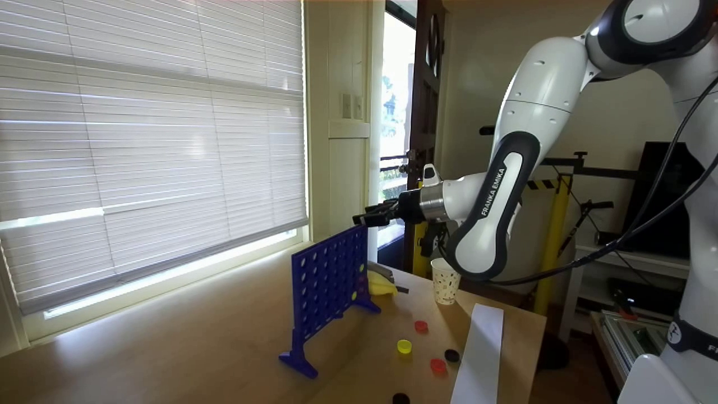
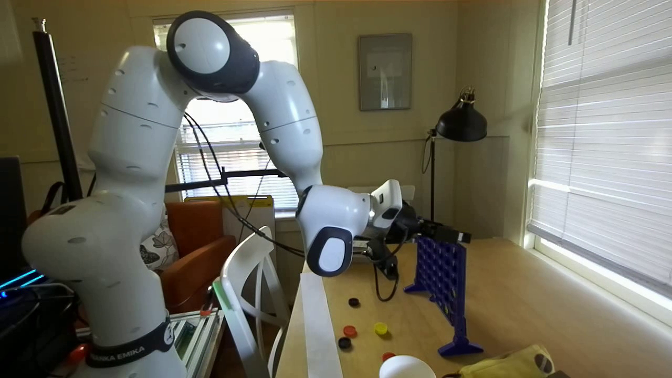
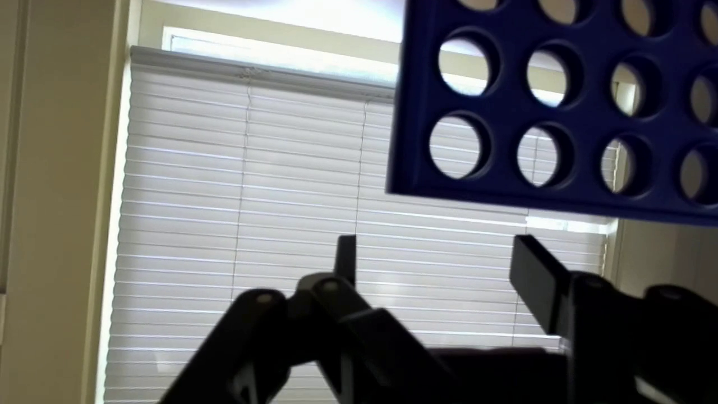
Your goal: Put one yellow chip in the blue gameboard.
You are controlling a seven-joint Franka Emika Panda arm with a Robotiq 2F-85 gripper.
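On the Panda arm [image 1: 541,84], the brand name "FRANKA EMIKA" [image 1: 493,192] ran in dark capitals along a white inlay [image 1: 486,241], readable in an exterior view. A dark band [image 2: 131,349] low on the arm bore the same name in pale capitals in an exterior view, its first letter not clear, next to a round white emblem [image 2: 169,333]; in an exterior view, the frame edge cut that lettering [image 1: 711,348] off soon after its start. Black-and-yellow hazard stripes [image 1: 543,184] showed near the top of a yellow post [image 1: 554,241].
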